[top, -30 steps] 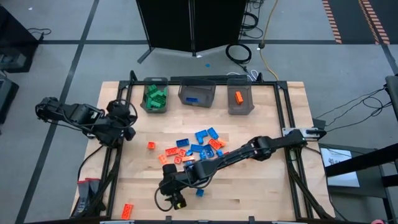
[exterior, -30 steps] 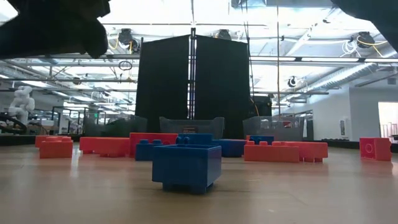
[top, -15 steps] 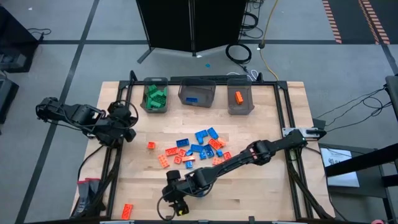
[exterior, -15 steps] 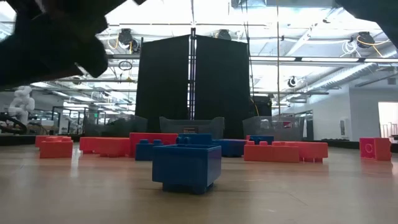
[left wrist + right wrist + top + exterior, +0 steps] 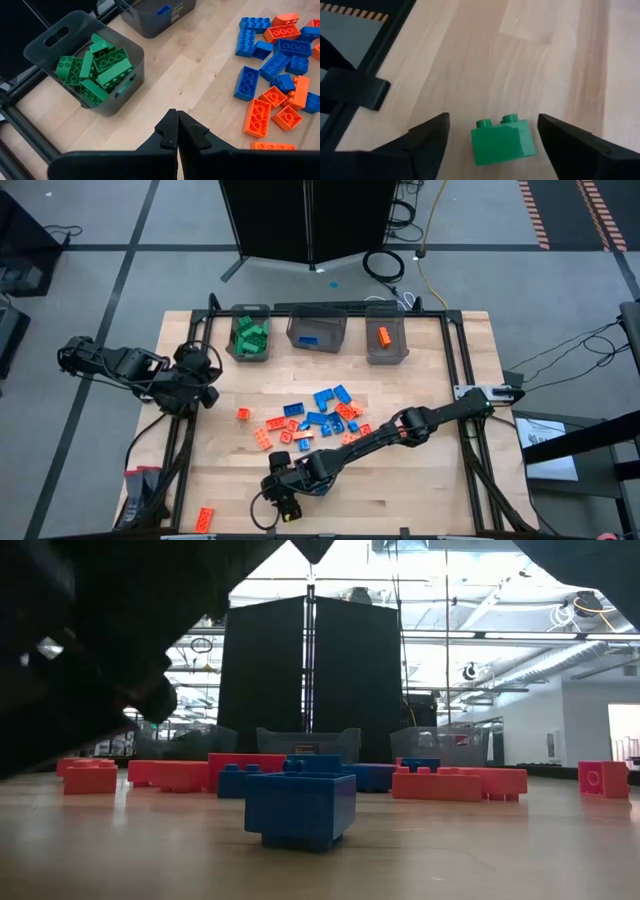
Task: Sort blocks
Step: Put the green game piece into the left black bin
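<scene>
A small green block (image 5: pixel 502 138) rests on the bare wood near the table's front edge, studs turned to one side. My right gripper (image 5: pixel 492 145) (image 5: pixel 284 498) hangs low over it, open, one finger on each side and touching nothing. Blue and orange-red blocks (image 5: pixel 310 420) lie scattered at the table's middle. One blue block (image 5: pixel 300 808) stands alone in front of them. My left gripper (image 5: pixel 177 135) (image 5: pixel 203 388) waits shut at the left edge, holding nothing. In the low view my right arm (image 5: pixel 90 670) is a dark mass at the upper left.
Three grey bins stand along the far edge: one with green blocks (image 5: pixel 250 335), one with a blue block (image 5: pixel 317 332), one with an orange block (image 5: pixel 385 338). A lone orange-red block (image 5: pixel 205 517) lies at the near left corner. A black frame rail (image 5: pixel 355 90) runs close to the green block.
My right gripper has sunk toward the table over the green block, and its arm now fills more of the low view's upper left. The blocks have not moved.
</scene>
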`<state>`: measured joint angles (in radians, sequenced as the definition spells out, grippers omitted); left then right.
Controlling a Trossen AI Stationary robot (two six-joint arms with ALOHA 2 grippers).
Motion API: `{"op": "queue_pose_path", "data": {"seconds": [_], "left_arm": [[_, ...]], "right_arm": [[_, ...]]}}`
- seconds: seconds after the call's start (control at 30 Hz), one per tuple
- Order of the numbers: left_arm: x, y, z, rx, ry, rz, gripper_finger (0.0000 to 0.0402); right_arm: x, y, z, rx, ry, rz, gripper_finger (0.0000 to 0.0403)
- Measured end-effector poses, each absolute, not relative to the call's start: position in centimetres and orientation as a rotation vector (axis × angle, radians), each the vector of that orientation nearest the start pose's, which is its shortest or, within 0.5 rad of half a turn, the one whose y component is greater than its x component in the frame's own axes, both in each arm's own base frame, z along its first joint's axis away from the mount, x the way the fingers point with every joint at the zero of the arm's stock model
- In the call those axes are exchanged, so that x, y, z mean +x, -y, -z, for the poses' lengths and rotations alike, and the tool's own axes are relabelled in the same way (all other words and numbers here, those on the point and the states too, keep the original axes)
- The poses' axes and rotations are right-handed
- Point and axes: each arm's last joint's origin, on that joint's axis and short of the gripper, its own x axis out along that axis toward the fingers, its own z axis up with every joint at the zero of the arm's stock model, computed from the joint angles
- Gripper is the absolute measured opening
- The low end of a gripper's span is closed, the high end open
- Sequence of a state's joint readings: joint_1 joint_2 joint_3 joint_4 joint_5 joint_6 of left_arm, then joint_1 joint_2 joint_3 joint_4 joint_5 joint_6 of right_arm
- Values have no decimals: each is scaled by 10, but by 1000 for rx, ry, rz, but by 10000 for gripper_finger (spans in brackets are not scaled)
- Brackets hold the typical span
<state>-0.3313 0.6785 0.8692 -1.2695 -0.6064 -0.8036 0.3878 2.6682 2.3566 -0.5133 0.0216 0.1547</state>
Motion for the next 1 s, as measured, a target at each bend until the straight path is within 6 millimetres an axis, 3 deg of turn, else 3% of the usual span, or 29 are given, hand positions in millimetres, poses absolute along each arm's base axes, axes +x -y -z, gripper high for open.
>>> {"op": "queue_pose_path", "data": {"seconds": [0.17, 0.4, 0.77, 1.0], "left_arm": [[88, 13, -294, -252, -780, -599, 0], [88, 13, -294, -251, -780, -599, 0], [88, 13, -294, -248, -781, -599, 0], [88, 13, -294, -244, -782, -598, 0]], "right_arm": [[529, -215, -134, -36, -852, -282, 236], [527, -214, -132, -43, -880, -278, 120], [528, -214, -137, 48, -870, -241, 118], [528, -206, -173, 119, -805, -215, 118]]}}
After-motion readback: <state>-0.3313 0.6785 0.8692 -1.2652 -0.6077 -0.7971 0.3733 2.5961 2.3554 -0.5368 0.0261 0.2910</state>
